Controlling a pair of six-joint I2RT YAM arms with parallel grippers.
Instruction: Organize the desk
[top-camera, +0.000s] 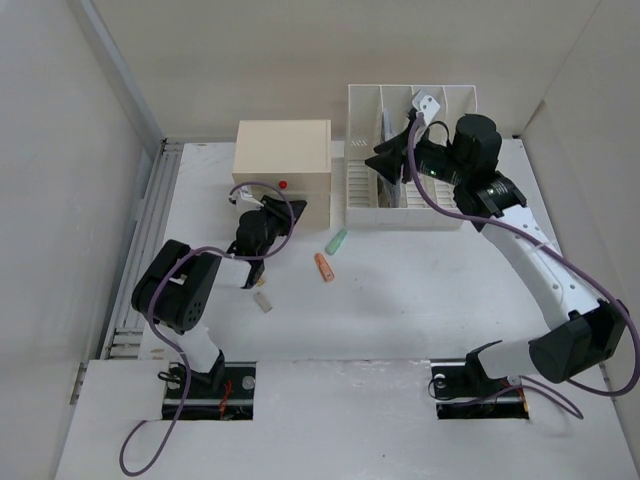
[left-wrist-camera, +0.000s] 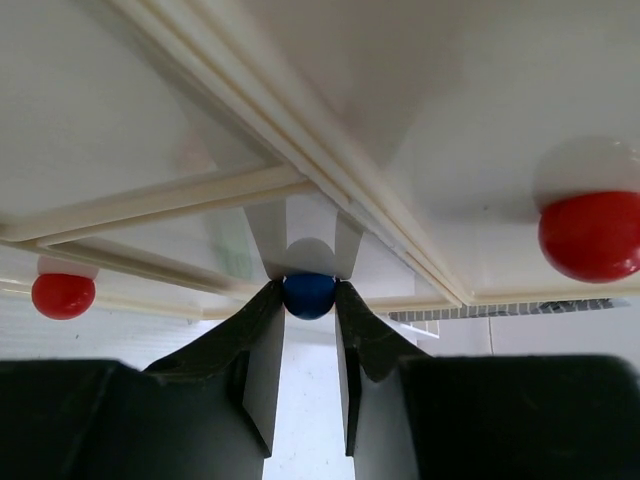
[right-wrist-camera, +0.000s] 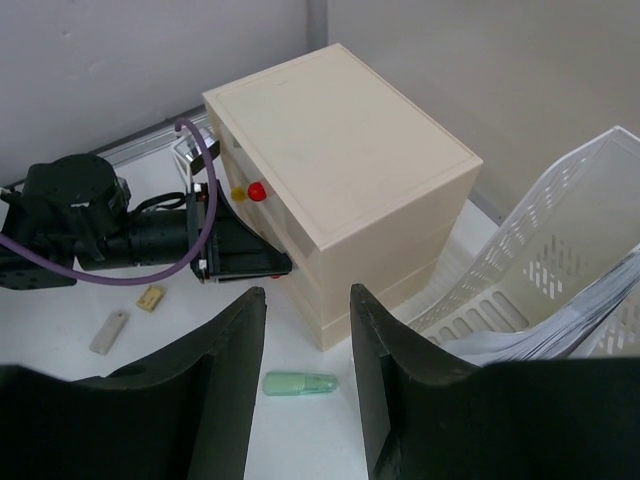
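On the white desk (top-camera: 420, 290) stands a cream drawer box (top-camera: 282, 160) at the back. My left gripper (left-wrist-camera: 309, 292) is against its front, and both fingertips press on a small blue drawer knob (left-wrist-camera: 309, 294). Red knobs (left-wrist-camera: 63, 295) (left-wrist-camera: 590, 237) sit on the neighbouring drawers. In the top view the left gripper (top-camera: 290, 212) is at the box's lower right front. My right gripper (right-wrist-camera: 308, 300) hangs open and holds nothing, high beside the white file rack (top-camera: 410, 170). A green marker (right-wrist-camera: 300, 383) lies on the desk below it.
An orange marker (top-camera: 324, 266) and the green marker (top-camera: 336, 241) lie mid-desk. A small white piece (top-camera: 263, 301) and a tan bit (right-wrist-camera: 150, 298) lie near the left arm. Papers (right-wrist-camera: 540, 330) stand in the file rack. A grooved metal rail (top-camera: 150, 230) runs along the left edge.
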